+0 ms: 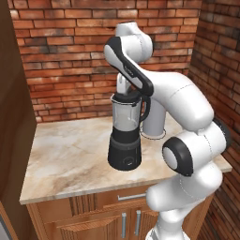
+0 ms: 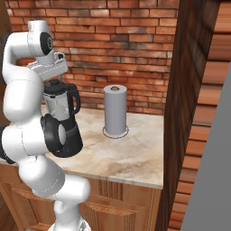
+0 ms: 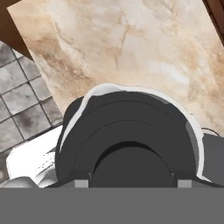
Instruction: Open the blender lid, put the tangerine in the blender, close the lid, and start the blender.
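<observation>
Gripper (image 3: 131, 183) sits straight above the blender lid (image 3: 131, 144), jaws either side of the lid's centre knob. Looks pinched on the knob, prob. so the lid goes down straight onto the jar. Lid is on the blender (image 1: 125, 133), which stands mid-counter (image 1: 70, 154) w/ dial facing front. Paper towel roll (image 2: 115, 110) stands just behind, near the brick wall. Can't see the tangerine. Step in hand, I'd judge: closing the lid.

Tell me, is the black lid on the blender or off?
On. The round black blender lid sits on the clear glass blender jar, covering its rim.
</observation>
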Controlling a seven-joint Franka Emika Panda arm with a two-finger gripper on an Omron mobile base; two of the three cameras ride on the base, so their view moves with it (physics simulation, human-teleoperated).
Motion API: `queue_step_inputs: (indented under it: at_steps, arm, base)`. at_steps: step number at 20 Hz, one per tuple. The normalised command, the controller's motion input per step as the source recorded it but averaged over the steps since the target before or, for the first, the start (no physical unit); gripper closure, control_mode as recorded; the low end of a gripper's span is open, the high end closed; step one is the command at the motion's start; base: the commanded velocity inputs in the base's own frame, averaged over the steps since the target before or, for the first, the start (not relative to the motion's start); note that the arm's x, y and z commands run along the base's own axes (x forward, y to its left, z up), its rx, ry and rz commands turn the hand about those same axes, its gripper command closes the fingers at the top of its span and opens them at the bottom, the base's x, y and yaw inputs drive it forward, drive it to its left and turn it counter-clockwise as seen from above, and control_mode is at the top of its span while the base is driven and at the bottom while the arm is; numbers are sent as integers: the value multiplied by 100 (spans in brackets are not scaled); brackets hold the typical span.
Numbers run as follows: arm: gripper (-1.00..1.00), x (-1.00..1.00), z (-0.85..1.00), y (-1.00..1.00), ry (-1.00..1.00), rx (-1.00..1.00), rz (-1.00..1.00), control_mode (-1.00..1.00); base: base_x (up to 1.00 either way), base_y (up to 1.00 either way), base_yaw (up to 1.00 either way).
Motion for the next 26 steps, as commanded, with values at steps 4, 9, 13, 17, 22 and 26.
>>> queue_step_inputs:
  at_steps: [4,9,13,17,22,26]
  arm:
    - [100,-8,-36,3,1,-1,0,-100]
    - [-100,-23,-19,0,-1,0,0,-100]
    - [-100,0,-1,0,-2,0,0,-100]
    - [-100,0,0,0,-5,0,0,-100]
    - [-100,0,1,0,-5,0,0,-100]
    - [-100,0,26,0,-6,0,0,-100]
  base:
    - [0,0,0]
    - [0,0,0]
    - [0,0,0]
    - [0,0,0]
    - [0,0,0]
    - [0,0,0]
